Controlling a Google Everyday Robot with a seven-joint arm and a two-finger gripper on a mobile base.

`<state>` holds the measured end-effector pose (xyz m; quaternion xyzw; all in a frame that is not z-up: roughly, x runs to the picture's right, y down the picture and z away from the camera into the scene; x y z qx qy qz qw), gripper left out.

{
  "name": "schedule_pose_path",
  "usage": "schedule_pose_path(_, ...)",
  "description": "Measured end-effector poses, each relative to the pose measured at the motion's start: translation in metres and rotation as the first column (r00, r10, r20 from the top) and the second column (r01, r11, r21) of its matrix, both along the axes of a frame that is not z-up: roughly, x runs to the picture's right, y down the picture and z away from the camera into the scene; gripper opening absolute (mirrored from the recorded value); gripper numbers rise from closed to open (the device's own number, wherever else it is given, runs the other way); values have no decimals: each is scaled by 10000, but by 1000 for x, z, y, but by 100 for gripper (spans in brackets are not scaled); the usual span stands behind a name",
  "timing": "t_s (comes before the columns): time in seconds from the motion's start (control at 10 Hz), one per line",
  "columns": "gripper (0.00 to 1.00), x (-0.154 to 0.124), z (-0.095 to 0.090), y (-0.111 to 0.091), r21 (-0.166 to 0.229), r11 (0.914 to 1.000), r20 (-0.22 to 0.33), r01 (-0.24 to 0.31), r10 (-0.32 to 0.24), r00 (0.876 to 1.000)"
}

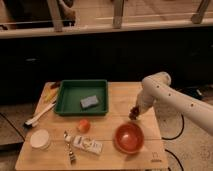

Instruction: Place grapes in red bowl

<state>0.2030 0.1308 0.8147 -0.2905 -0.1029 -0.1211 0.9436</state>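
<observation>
The grapes (133,115) are a small dark reddish cluster at the tip of my gripper (134,113), which is shut on them. The white arm reaches in from the right and points down at the wooden table. The gripper hangs just behind the far rim of the red bowl (129,138), slightly to its right. The bowl stands near the table's front right corner and its red inside holds nothing.
A green tray (70,106) with a grey sponge (89,102) sits at the back middle. An orange fruit (83,125), a white cup (40,139), a packet (89,145), a fork (68,150) and a brush (37,119) lie at front left.
</observation>
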Motion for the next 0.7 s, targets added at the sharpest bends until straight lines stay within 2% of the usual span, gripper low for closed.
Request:
schedule_pose_path(0.2, 7, 3, -14, 6, -139, 9997, 125, 197, -195, 9997)
schedule_pose_path(0.4, 2, -1, -23, 10, -236, 9987, 367, 442, -433, 9984)
schedule_pose_path(0.7, 2, -5, -40, 20, -437, 9956, 725, 832, -799, 9942)
